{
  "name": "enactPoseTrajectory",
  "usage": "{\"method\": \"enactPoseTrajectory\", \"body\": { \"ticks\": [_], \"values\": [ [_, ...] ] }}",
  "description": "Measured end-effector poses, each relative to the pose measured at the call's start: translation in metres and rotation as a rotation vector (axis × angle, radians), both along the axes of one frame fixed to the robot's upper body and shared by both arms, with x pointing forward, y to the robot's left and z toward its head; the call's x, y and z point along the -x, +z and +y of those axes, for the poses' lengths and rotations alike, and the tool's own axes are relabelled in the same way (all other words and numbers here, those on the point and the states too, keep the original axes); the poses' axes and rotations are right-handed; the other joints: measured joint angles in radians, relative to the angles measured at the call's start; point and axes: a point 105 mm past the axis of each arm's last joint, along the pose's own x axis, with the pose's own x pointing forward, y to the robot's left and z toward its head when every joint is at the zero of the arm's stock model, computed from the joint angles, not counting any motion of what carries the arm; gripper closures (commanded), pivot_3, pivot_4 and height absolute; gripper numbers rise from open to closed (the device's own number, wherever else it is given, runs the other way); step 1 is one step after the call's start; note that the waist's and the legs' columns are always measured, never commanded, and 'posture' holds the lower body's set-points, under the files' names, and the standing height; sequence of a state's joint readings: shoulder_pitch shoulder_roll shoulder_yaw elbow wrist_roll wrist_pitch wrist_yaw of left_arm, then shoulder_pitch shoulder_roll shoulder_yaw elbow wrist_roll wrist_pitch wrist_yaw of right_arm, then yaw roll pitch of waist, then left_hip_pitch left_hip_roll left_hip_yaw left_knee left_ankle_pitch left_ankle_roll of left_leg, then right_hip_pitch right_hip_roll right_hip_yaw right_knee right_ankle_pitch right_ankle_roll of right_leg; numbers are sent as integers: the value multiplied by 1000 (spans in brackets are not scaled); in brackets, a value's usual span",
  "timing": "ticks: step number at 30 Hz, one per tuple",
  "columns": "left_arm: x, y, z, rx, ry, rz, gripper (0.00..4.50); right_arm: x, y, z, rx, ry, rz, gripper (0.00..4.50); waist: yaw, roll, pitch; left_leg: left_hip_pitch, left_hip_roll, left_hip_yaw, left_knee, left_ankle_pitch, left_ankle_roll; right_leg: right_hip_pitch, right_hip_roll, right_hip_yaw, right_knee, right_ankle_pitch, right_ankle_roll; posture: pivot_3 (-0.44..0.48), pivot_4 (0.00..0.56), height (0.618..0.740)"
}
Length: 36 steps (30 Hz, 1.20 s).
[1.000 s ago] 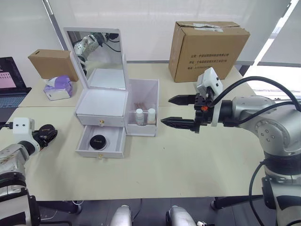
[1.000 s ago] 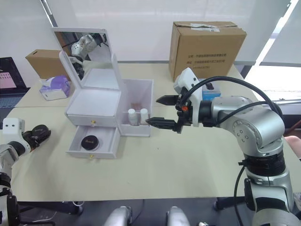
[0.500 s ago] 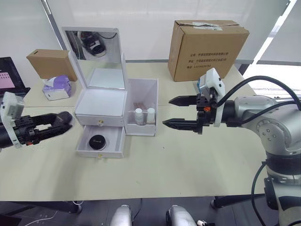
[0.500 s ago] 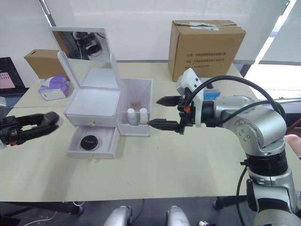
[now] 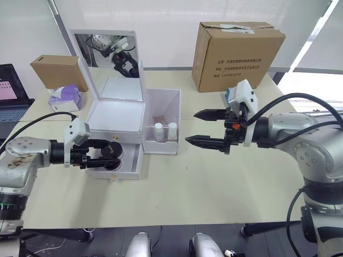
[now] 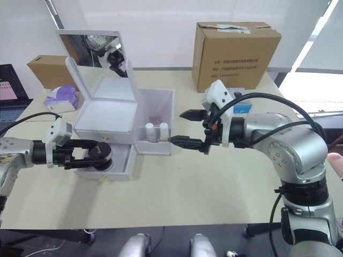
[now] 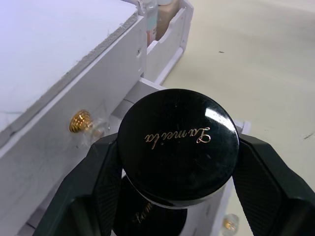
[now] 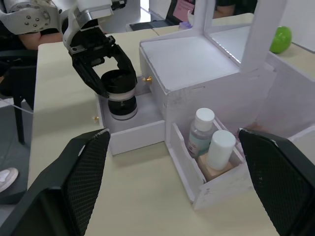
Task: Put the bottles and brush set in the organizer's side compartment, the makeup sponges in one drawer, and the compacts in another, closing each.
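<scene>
A pale table (image 5: 214,182) stands before a white wall, with a large cardboard box (image 5: 237,53) at the back and a smaller cardboard box (image 5: 55,72) and a purple tissue pack (image 5: 65,99) at the left.

In the left eye view, the white organizer (image 5: 126,126) is seen with its mirror lid (image 5: 107,61) raised and its lower drawer (image 5: 115,163) pulled out. The two bottles (image 5: 164,132) are stood upright in the side compartment (image 5: 163,120), with the brush set (image 5: 159,118) behind them. The left gripper (image 5: 107,154) is held over the open drawer, its jaws clamped on a compact (image 5: 112,150). The right gripper (image 5: 206,128) is held in the air just right of the side compartment, its jaws wide apart and nothing between them.

In the right eye view, the same layout is shown; the held compact is seen above the drawer, just under the closed upper drawer (image 6: 104,136).

In the left wrist view, the black lid of the held compact is shown between the two fingers (image 7: 106,184), directly above a second compact (image 7: 147,219) lying in the drawer. A gold knob (image 7: 81,120) is seen on the upper drawer front.

In the right wrist view, the held compact is seen just over the second one in the open drawer; whether they touch cannot be told. The clear bottle and the beige bottle are seen side by side in the side compartment.
</scene>
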State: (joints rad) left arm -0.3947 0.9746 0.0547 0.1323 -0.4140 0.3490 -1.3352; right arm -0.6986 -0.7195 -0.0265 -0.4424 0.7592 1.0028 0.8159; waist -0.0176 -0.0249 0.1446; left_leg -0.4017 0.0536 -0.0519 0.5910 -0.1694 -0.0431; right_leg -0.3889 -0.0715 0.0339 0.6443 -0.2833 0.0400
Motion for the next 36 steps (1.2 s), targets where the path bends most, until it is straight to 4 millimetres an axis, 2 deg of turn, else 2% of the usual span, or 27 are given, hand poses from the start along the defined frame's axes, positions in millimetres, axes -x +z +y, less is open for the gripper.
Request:
{"method": "enactPoseTrajectory", "body": {
  "ticks": [6, 11, 15, 16, 19, 25, 30, 33, 36],
  "values": [
    [-1, -15, -10, -43, -89, 6, 1593, 3, 4, -1, -16, -16, -17, 0, 0, 0, 0, 1, 0, -1, 0, 0, 0, 0, 6, 9, 0, 0, -1, 0, 150, 740],
    [-7, -18, -24, -26, -136, -18, 1593, 6, 3, -2, -7, -26, -17, 0, 1, 0, 0, 1, 1, -1, 0, 0, 0, 0, 7, 11, 0, 0, 0, 0, 150, 740],
    [-8, -26, -26, -43, -153, -8, 1593, 8, 0, -5, 17, -36, -17, 0, 2, 0, 0, 1, 1, -1, 0, 0, 0, 0, 8, 12, -1, 0, 0, 0, 150, 740],
    [-9, -27, -26, -43, -151, -2, 879, 8, 0, -5, 19, -37, -17, 0, 1, 0, 0, 1, 1, -1, 0, 0, 0, 0, 9, 12, -1, 0, 0, 0, 150, 740],
    [-10, -29, -25, -44, -151, 12, 36, 9, 1, -6, 18, -35, -15, 0, -1, 0, 0, 1, 4, -1, 1, 0, 0, 0, 11, 13, -1, 0, 0, 0, 150, 740],
    [-10, -24, -25, -3, -144, 48, 12, 10, 0, -6, 12, -34, -9, 0, 1, 0, 0, 0, 7, 1, 1, 0, 0, 0, 13, 12, 0, -1, -1, 0, 150, 740],
    [8, -6, -15, 36, -103, 95, 12, 11, 0, -6, 17, -15, -1, 0, -8, 0, 0, 1, 11, 3, 0, 0, 0, 0, 15, 12, -1, -1, -2, 0, 150, 740],
    [29, -3, -2, 68, -47, 142, 12, 12, 1, -5, 25, 12, 1, 0, -22, 1, 1, 3, 13, 3, -1, 0, 0, 0, 16, 12, 0, -2, -4, 0, 150, 740],
    [42, 0, 9, 138, 31, 189, 12, 11, 5, -5, 26, 33, -7, 0, -24, 2, 1, 3, 15, 3, -1, 0, 0, 0, 17, 11, 1, -6, -10, 0, 150, 740]
  ]
}}
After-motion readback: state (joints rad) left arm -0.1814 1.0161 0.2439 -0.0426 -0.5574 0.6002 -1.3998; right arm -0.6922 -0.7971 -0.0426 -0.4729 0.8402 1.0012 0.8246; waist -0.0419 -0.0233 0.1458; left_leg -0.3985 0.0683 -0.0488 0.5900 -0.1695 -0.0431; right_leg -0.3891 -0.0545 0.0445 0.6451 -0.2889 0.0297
